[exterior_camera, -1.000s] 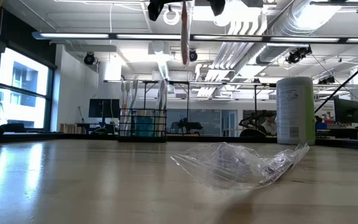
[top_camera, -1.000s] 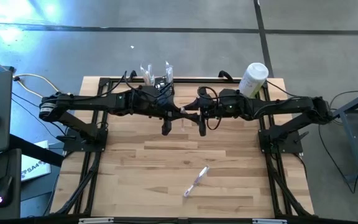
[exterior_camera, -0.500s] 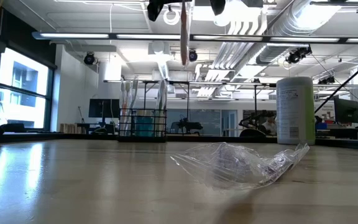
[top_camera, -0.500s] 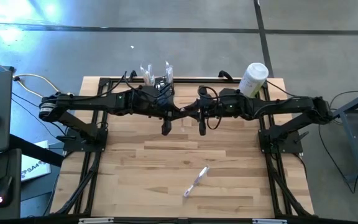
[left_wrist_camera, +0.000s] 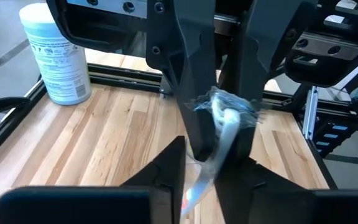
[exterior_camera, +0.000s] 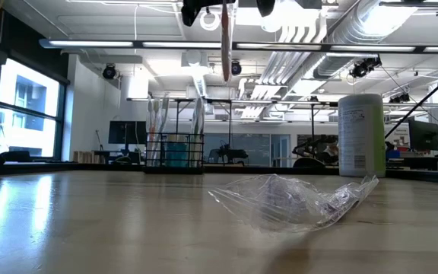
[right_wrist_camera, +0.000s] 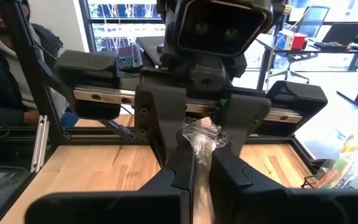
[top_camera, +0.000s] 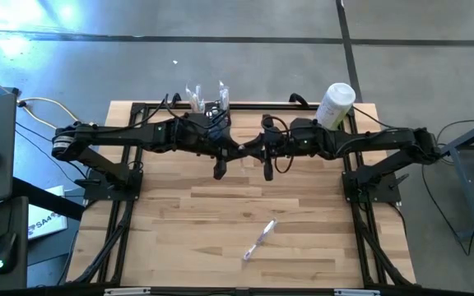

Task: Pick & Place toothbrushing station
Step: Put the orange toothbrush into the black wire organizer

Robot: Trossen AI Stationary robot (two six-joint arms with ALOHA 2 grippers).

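**Two grippers meeting over mid-table, wrapped toothbrush between them**

Light wooden table (top_camera: 220, 238): broad bare boards in front; clear plastic wrapper (top_camera: 259, 240) lies alone there. Back edge: small black wire rack toothbrushing station (top_camera: 206, 104) left of centre, tall white cylindrical container (top_camera: 336, 104) towards the right corner. Left gripper (top_camera: 235, 154), just in front of the station, fingers parted. Right gripper (right_wrist_camera: 199, 163) clenched on plastic-wrapped toothbrush (exterior_camera: 225, 42), hanging upright.
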